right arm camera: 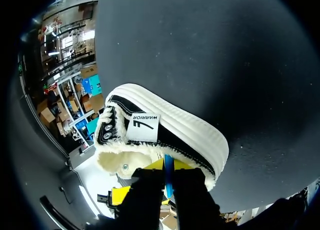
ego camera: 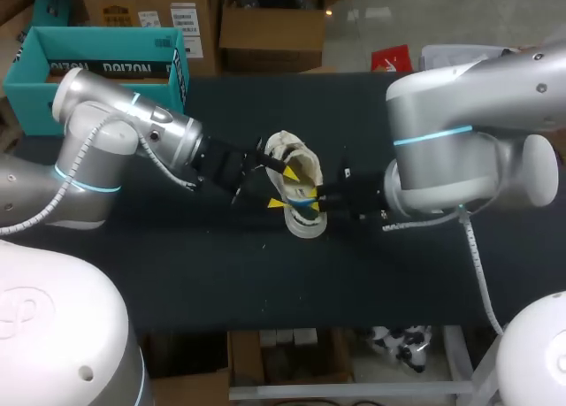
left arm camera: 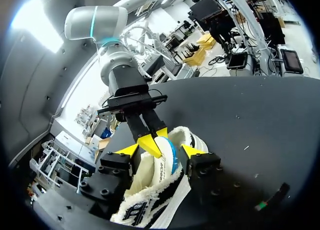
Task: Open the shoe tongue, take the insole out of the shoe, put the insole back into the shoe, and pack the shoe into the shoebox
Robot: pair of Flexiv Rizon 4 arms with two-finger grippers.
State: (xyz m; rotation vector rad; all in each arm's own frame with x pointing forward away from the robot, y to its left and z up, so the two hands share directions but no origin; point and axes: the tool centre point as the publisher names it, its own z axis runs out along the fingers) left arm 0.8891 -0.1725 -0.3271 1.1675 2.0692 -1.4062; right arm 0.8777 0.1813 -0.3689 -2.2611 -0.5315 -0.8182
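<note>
The fingers of the right gripper stand narrow, pinched from two sides on the thin blue edge of the insole, which comes up between them out of the shoe's opening. Just ahead of these fingers is the shoe, with a ribbed white sole, a black upper and a pale fleece lining.

The fingers of the left gripper stand wider, one yellow tip against each side of the fleece collar, and are opening to let the shoe go. In this wrist view the right gripper comes in from straight ahead. Its tips are together just between the left fingers, and the insole curves down from them into the shoe.

From the head view the left gripper and the right gripper meet over the shoe on the dark table. The teal shoebox stands open, well apart from both, behind the left arm.
</note>
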